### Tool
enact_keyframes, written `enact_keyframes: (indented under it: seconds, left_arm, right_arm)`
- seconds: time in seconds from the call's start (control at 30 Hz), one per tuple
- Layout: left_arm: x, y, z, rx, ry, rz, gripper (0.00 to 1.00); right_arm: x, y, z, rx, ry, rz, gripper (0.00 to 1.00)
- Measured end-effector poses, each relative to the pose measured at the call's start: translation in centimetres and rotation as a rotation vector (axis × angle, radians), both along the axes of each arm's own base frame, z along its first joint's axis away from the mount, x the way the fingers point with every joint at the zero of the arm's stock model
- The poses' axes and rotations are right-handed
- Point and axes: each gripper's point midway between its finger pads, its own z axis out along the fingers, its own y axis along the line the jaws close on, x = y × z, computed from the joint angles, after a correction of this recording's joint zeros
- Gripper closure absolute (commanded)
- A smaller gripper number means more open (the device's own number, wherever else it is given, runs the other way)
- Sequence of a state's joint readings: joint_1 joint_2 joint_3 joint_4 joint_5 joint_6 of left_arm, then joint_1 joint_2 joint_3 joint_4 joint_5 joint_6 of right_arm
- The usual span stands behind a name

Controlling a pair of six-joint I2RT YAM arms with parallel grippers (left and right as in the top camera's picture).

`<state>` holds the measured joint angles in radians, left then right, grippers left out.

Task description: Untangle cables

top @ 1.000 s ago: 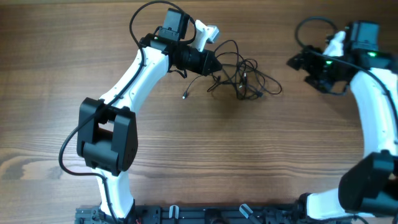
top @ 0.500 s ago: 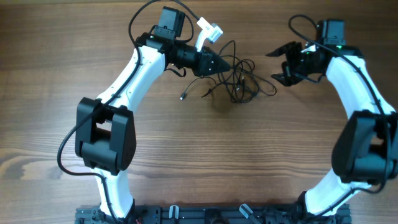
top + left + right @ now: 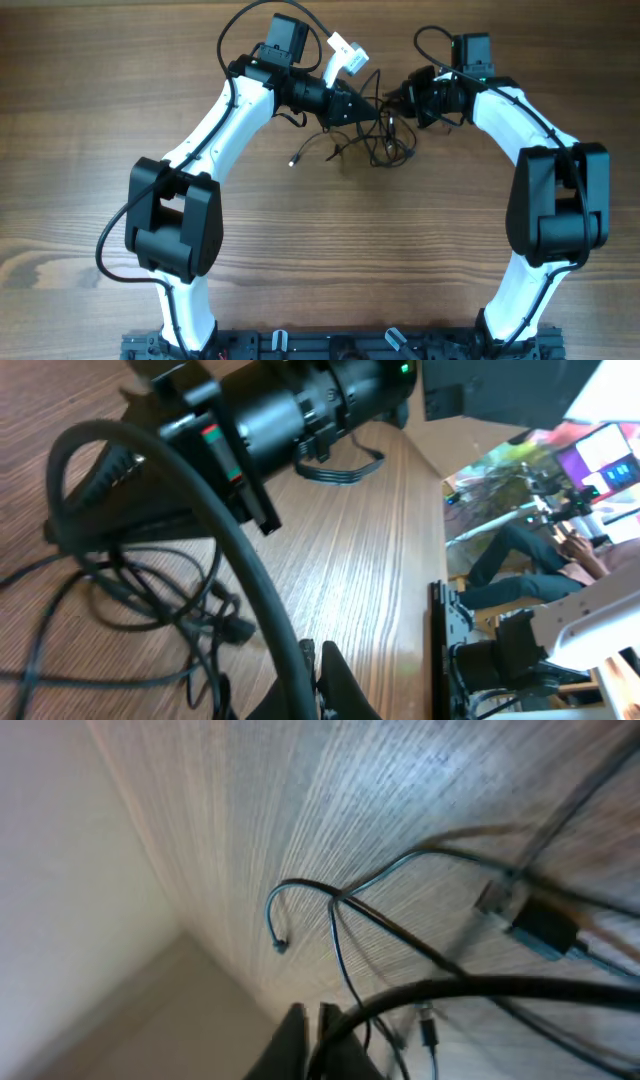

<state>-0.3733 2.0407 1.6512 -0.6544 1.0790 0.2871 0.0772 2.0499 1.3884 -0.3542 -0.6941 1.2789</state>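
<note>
**Overhead view: both arms meeting at a cable tangle on the far side of the table**

The cables (image 3: 378, 142) lay in a loose knot on the wooden table (image 3: 300, 260), far from the arm bases and roughly midway between left and right. One silver-tipped plug end (image 3: 293, 160) trailed out of the knot to the left and rested flat on the wood. The left gripper (image 3: 372, 108) reached in from the left and the right gripper (image 3: 395, 97) from the right, so that their tips stood just beside each other above the far edge of the knot.

In the left wrist view, the fingers (image 3: 345, 690) were pressed together, and a black cord ran down into them from the tangle beyond. In the right wrist view, the fingers (image 3: 290, 1045) were likewise closed, with a dark cord curving in between their tips. Thinner loops and a small dark plug (image 3: 545, 932) lay on the wood past them.
</note>
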Motion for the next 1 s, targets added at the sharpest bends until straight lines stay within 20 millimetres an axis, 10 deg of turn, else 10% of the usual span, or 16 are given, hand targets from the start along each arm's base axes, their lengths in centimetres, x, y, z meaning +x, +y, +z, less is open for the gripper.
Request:
enact_keyframes:
  seconds: [0.1, 0.43, 0.53, 0.73, 1.0]
  left_arm:
    - [0.1, 0.3, -0.7, 0.044, 0.007, 0.021, 0.96]
    - [0.5, 0.9, -1.8, 0.106, 0.007, 0.053, 0.96]
    - [0.5, 0.9, -1.8, 0.108, 0.007, 0.054, 0.96]
    - [0.5, 0.9, -1.8, 0.109, 0.006, 0.055, 0.96]
    - [0.5, 0.9, -1.8, 0.109, 0.006, 0.055, 0.96]
  right_arm:
    - [0.2, -0.5, 0.0, -0.032, -0.053, 0.040, 0.60]
    - [0.8, -2.8, -0.2, -0.087, -0.118, 0.059, 0.16]
    - [0.6, -2.2, -0.5, -0.108, -0.108, 0.059, 0.17]
    - [-0.3, -0.1, -1.5, -0.129, 0.002, -0.010, 0.52]
    - [0.4, -1.8, -2.4, -0.146, 0.119, -0.224, 0.40]
